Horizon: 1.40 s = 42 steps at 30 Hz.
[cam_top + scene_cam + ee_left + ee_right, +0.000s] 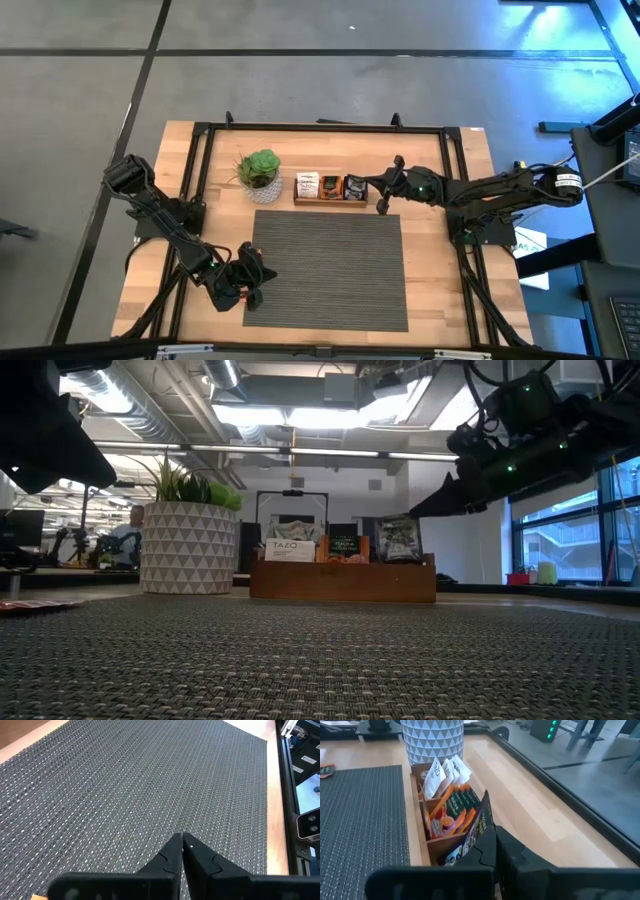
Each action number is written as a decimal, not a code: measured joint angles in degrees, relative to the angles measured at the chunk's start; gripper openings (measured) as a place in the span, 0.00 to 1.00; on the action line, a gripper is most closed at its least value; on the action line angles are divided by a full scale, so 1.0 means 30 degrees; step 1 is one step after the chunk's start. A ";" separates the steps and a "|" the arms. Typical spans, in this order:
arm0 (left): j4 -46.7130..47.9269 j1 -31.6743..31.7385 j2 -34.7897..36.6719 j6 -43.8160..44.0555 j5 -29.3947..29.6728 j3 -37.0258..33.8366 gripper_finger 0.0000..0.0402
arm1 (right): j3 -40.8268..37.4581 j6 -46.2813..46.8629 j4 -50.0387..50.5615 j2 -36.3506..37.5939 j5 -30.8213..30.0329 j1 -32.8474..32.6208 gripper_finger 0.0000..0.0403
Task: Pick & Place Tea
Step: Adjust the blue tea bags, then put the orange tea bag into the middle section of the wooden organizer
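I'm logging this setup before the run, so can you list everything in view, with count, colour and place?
Mat: one, dark grey woven, middle of the table.
Table: one, light wood, under everything.
Wooden tray: one, brown, three compartments, just beyond the mat's far edge.
Tea sachets: standing in the tray, white in the compartment nearest the plant, orange in the middle one, dark in the third; exact count cannot be told.
Potted plant: one, green in a white patterned pot, beside the tray.
Left gripper: black, shut, empty, over the mat's near left corner.
Right gripper: black, shut, at the tray's dark-sachet end; grip cannot be told.
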<state>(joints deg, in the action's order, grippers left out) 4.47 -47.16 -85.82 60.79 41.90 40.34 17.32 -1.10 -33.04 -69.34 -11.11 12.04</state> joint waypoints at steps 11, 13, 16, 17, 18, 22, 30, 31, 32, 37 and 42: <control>-0.0002 0.0000 0.0000 -0.0027 0.0017 0.0000 0.03 | -0.0006 -0.0144 -0.0716 -0.1202 -0.0764 -0.0987 0.00; 0.0000 0.0000 0.0000 -0.0026 0.0012 0.0000 0.02 | -0.0007 -0.0216 -0.1249 -0.1611 -0.0828 -0.1112 0.00; 0.0000 0.0002 0.0000 -0.0027 0.0012 0.0000 0.02 | -0.0007 -0.0307 -0.1632 -0.1870 -0.1323 -0.1173 0.00; 0.0004 0.0000 0.0000 -0.0027 0.0012 0.0000 0.02 | -0.0007 -0.0311 -0.1580 -0.1872 -0.1405 -0.1154 0.01; 0.0000 0.0000 0.0000 -0.0027 0.0012 0.0000 0.02 | -0.0007 -0.0279 -0.1569 -0.1872 -0.1443 -0.1149 0.02; 0.0000 0.0000 0.0000 -0.0027 0.0012 0.0000 0.03 | -0.0007 -0.0619 -0.1413 -0.1872 -0.1435 -0.1161 0.08; 0.0000 0.0000 0.0000 0.0068 -0.0030 0.0000 0.02 | -0.0007 -0.0680 -0.1511 -0.1783 -0.2997 -0.1154 0.24; 0.0000 0.0007 0.0000 0.0263 -0.0269 0.0000 0.02 | -0.0007 -0.0401 -0.1762 -0.1698 -0.3006 -0.1157 0.25; 0.0000 0.0007 0.0000 0.0528 -0.0765 0.0000 0.02 | 0.0074 -0.0221 -0.2082 -0.1669 -0.2492 -0.1271 0.26; -0.0007 -0.0224 0.0000 0.3220 -0.3608 0.0000 0.03 | 0.1176 -0.1156 -0.2785 -0.1872 0.4171 -0.2574 0.29; -0.0036 -0.1794 0.0000 0.6596 -0.3129 0.0000 0.03 | 0.3191 -0.1892 -0.2713 -0.2735 0.5509 -0.4917 0.29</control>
<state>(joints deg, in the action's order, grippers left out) 4.36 -52.54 -85.82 80.58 32.51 40.34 26.89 -6.78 -41.18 -77.55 5.41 -2.71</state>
